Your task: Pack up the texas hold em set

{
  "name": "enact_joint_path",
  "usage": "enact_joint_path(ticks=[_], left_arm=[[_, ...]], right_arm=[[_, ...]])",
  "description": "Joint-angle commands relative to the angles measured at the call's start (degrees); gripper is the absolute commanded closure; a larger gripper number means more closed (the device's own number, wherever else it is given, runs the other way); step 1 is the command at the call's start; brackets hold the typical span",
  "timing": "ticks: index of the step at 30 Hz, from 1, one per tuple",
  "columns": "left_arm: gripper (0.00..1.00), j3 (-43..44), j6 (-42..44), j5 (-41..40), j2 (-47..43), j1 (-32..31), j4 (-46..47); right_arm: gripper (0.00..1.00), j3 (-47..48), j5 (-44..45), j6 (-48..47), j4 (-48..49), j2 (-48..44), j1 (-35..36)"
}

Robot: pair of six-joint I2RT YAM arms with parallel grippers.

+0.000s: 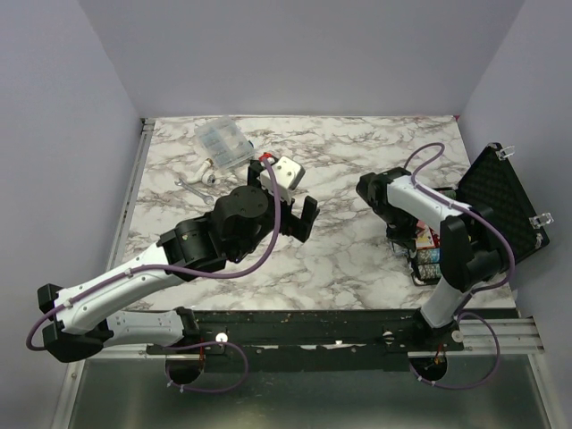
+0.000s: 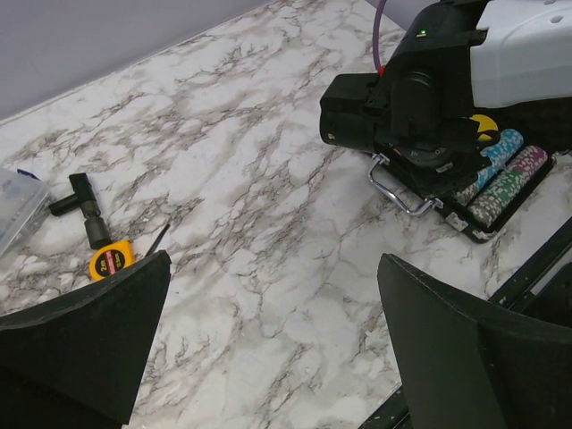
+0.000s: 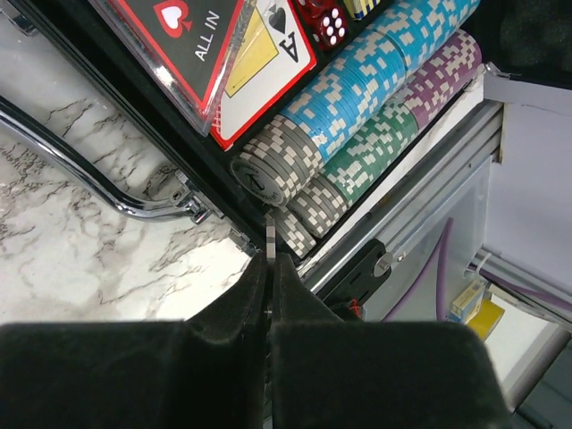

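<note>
At the right edge of the table (image 1: 357,259) the black briefcase (image 1: 496,192) lies open, foam lid leaning right, with chip rows (image 3: 375,80), cards (image 3: 268,63) and the red "ALL IN" triangle (image 3: 192,45) already seated; the right tool (image 3: 271,268) is pinched on what looks like a single chip (image 3: 268,234), edge-on, at the end of the rows. The left tool (image 2: 274,277) hangs empty with fingers (image 2: 89,340) wide apart over mid-table, so packing seems nearly done: seat that chip, shut the lid. Grey-veined white marble, plain pale walls on three sides, a tape measure (image 2: 110,261) far left.
</note>
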Motion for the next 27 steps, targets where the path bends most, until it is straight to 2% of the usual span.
enact_joint_path(ticks=[1, 27], left_arm=[[0.01, -0.65, 1.52, -2.75, -0.47, -0.73, 1.36], [0.02, -1.9, 3.46, -6.7, -1.88, -2.49, 2.9]], right_arm=[[0.95, -0.76, 3.41, 1.26, -0.43, 1.56, 0.25], [0.87, -1.58, 4.22, 0.6, 0.3, 6.64, 0.22]])
